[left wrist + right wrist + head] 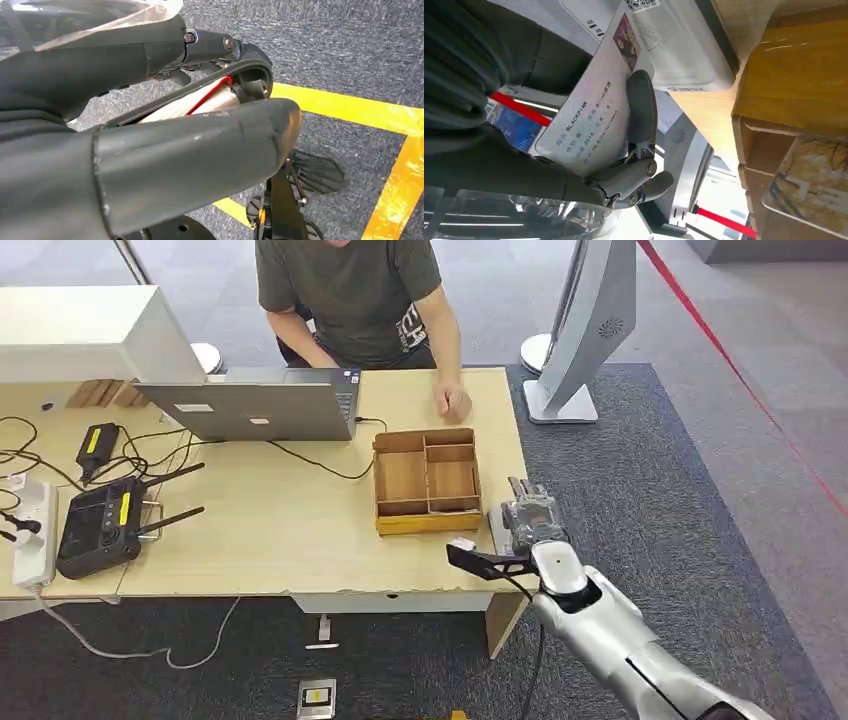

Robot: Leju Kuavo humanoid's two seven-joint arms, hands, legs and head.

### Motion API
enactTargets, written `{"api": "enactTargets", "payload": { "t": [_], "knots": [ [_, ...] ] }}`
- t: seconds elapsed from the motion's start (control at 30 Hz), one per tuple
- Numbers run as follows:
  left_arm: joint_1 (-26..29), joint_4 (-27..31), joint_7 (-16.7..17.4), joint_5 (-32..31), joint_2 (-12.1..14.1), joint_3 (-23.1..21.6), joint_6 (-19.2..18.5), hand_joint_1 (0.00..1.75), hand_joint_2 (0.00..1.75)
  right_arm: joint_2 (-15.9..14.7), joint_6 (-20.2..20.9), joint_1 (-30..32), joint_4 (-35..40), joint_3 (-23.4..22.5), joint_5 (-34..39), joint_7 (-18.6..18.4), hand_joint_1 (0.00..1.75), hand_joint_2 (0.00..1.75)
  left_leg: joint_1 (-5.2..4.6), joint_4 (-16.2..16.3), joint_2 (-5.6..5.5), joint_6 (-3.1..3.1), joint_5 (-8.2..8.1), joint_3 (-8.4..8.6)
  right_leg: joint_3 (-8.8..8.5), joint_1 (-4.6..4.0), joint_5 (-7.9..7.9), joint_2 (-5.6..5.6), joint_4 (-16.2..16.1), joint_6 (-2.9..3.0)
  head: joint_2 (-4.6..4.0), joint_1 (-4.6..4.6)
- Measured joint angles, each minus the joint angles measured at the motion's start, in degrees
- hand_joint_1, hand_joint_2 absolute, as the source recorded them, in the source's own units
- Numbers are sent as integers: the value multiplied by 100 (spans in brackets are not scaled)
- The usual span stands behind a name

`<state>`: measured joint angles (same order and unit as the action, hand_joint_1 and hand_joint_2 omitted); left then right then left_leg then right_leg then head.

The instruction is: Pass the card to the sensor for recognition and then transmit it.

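My right hand (528, 518) hovers at the table's right front corner, just right of the wooden tray (427, 480). It pinches a white card (589, 115) printed with text and a small photo; a dark finger (641, 110) lies across the card's face. The card's far end sits over the flat white sensor (674, 45), which lies on the table edge beside the tray (794, 100). In the head view, the hand hides most of the sensor (497, 530). My left hand (190, 150) hangs above the carpet, fingers apart, with nothing in it.
A person sits behind the table with one hand (453, 400) resting near the tray's far side. A laptop (260, 405), a black controller (100, 525), cables and a power strip (35, 530) fill the left half. A white stand (590, 330) rises at the right.
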<state>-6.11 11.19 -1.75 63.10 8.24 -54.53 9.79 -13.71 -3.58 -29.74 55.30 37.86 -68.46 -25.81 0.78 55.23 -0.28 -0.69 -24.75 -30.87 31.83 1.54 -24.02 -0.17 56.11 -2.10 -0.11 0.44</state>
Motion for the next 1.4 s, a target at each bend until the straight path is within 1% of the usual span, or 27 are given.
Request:
{"api": "enactTargets", "payload": {
  "t": [0.5, 1.4],
  "knots": [
    [0, 0, 70, 20, -13, 0, 42, 0, 0, 59, 7, 14, -111, -55, -20, 15, 175, 175, 0, 0, 1, 0, 0, 2, -1, 0, 0, 0, 0, 0, 0, 0],
    [-1, 0, 17, 35, -31, 2, 59, 0, 0, 149, -7, 10, -214, -111, -46, 66, 175, 175, 0, 0, 1, 0, 0, 8, -7, 0, 0, 0, -1, 0, 0, 0]
  ]
}}
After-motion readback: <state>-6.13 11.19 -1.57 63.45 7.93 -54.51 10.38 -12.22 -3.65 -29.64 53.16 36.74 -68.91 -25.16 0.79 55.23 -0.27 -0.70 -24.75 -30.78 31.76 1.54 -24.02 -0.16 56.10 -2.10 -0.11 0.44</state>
